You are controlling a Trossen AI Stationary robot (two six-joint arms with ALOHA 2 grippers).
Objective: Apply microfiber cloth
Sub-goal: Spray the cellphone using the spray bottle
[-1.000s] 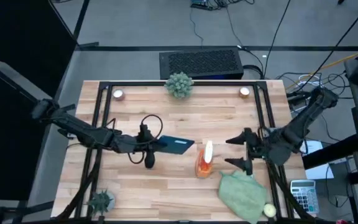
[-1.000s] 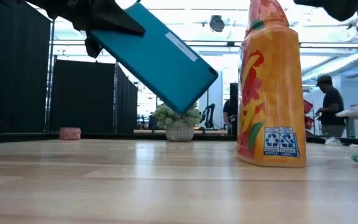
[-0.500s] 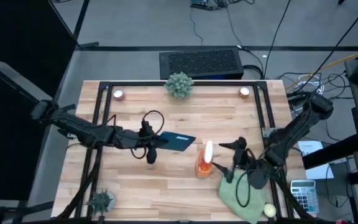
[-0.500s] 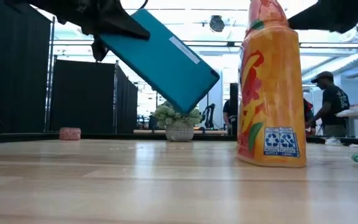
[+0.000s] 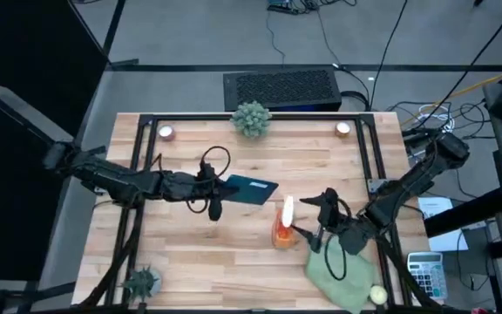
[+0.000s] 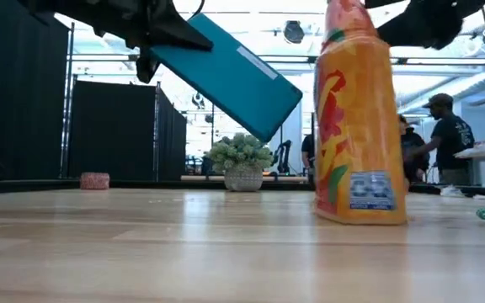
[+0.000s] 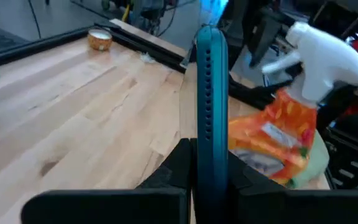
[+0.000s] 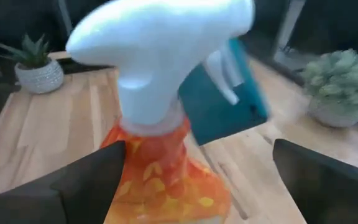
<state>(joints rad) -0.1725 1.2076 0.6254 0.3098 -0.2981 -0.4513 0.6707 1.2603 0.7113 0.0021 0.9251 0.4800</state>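
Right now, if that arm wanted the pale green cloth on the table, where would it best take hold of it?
Probably at the microfiber cloth's bare middle or far edge, coming straight down from above. It lies flat and rumpled, so a raised fold suits a pinch. The spray bottle crowds its near corner, where the right end effector hangs open.

two dark jointed arms, matte black links, left arm (image 5: 111, 179) with looped black cable (image 5: 212, 164), right arm (image 5: 408, 183) black too

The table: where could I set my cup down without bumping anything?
The bare wood of the table between the plant ball and the far-right candle looks free. The middle-right is crowded: spray bottle, right gripper, microfiber cloth.
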